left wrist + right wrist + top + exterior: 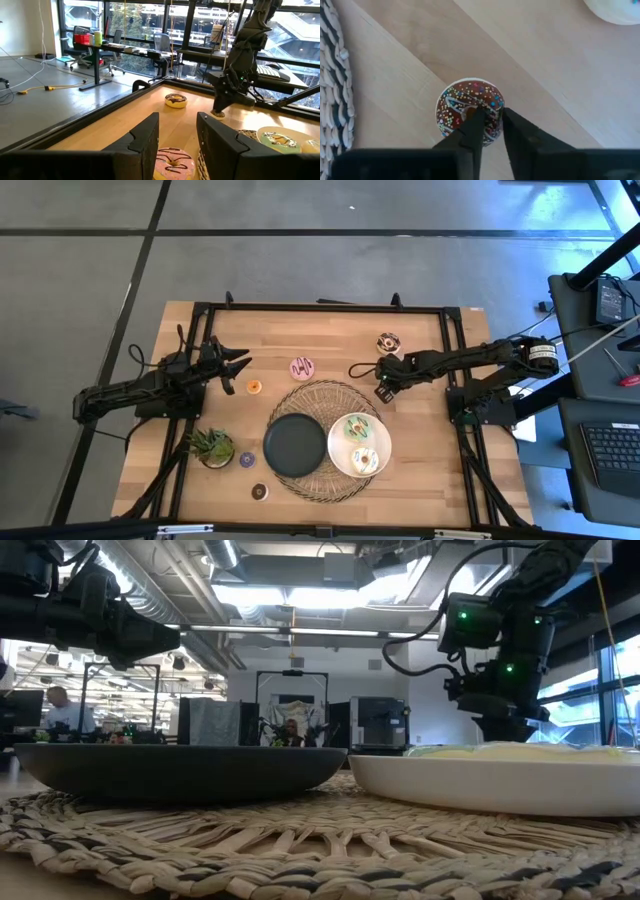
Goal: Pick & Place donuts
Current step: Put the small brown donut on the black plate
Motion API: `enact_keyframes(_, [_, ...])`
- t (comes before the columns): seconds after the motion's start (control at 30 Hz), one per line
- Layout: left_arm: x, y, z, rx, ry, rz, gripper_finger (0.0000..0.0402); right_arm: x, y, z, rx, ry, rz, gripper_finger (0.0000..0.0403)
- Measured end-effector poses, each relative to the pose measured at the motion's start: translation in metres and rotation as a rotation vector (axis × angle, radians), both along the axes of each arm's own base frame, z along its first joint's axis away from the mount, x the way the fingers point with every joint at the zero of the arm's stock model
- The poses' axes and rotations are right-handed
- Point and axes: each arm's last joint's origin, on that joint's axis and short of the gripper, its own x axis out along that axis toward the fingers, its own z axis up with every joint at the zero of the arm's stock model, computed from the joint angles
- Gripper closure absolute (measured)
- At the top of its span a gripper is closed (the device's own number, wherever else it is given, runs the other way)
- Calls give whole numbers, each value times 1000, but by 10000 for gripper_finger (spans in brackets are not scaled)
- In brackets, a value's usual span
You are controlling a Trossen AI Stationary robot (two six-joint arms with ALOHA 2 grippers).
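Right tool (491,122) pointed down, opening just above brown mini donut (470,111); left tool (177,132) agape.

The table (420,450) is pale butcher-block wood, smooth, with a low satin sheen, framed by matt black metal rails (320,307). At its centre lies a round mat (300,850) of coarse woven straw, rough and fibrous. On the mat, the black plate (180,768) looks matt, while the white plate (500,785) beside it is smooth and faintly glossy. Beyond the mat's edge, the brown mini donut (470,112) shows a glossy icing finish studded with coloured sprinkles. The right gripper (490,122) fingers close to it are matt black plastic. The pink donut (172,162) looks smooth and glossy.
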Motion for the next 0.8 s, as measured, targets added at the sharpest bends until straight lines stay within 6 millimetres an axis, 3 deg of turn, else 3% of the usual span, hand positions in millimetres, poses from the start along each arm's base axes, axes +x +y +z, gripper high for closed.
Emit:
enact_keyframes(0.27, [0,0,0,0,0,0,274,0,0,0,1,-4,-4,286])
enact_keyframes(0.8, [0,0,0,0,0,0,274,-4,1,-10,-12,-23,5,316])
